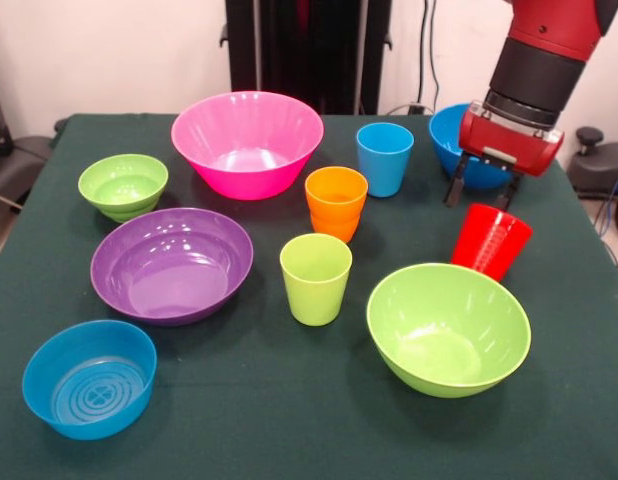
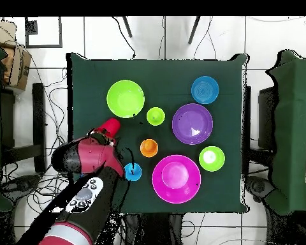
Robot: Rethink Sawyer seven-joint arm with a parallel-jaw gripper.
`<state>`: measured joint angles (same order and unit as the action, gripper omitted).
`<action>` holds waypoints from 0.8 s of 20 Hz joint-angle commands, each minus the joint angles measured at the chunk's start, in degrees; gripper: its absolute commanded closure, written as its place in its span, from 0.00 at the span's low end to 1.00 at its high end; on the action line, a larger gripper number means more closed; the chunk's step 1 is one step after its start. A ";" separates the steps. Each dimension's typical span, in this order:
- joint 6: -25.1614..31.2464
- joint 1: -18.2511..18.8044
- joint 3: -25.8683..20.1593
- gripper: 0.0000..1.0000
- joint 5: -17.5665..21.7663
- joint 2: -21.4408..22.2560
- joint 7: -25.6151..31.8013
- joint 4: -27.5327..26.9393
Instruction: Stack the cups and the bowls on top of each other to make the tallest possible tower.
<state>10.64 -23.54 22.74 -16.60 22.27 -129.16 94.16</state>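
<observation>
My gripper [image 1: 483, 192] hangs open at the right, its fingertips just above and behind the rim of the red cup [image 1: 491, 242], which lies on its side. Behind the gripper, partly hidden, is the large blue bowl [image 1: 451, 140]. The light blue cup [image 1: 384, 158], orange cup [image 1: 336, 202] and lime green cup [image 1: 315, 278] stand apart in the middle. The large lime green bowl [image 1: 449, 328] sits in front of the red cup. The pink bowl [image 1: 247, 140], purple bowl [image 1: 172, 265], small lime green bowl [image 1: 123, 185] and small blue bowl [image 1: 89, 378] lie to the left. Every piece rests singly on the cloth.
The dark green table [image 1: 289, 420] carries all the pieces. From overhead, the arm [image 2: 85, 191] crosses the table's edge and covers the large blue bowl, with the red cup [image 2: 111, 126] at its tip. Cables run over the floor around the table.
</observation>
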 commanded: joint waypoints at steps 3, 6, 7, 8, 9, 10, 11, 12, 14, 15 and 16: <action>6.23 -0.92 -2.44 0.00 4.28 -1.37 -1.47 -3.36; 6.21 -0.75 -2.51 0.00 4.56 -1.14 -1.35 -3.25; 6.21 -0.74 -2.47 0.00 4.60 -1.15 -1.33 -3.28; 6.04 -0.79 -2.35 0.00 4.66 -1.23 -1.35 -3.34; 5.90 -0.76 -2.42 0.00 4.72 -1.22 -1.27 -3.35; 5.76 -0.73 -2.48 0.00 4.78 -1.21 -1.20 -3.36; 5.71 -0.64 -2.59 0.00 4.84 -1.19 -1.07 -3.38; 5.27 -0.55 -2.80 0.00 5.01 -1.00 -0.92 -3.11; 3.94 -0.23 -3.26 0.00 5.02 -0.76 -1.13 -2.64; 3.66 -0.15 -3.40 0.00 4.99 -0.73 -1.31 -2.56; 3.40 0.04 -3.54 0.00 5.06 -0.61 -1.37 -2.43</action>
<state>10.64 -24.37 23.77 -15.56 22.24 -129.16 93.57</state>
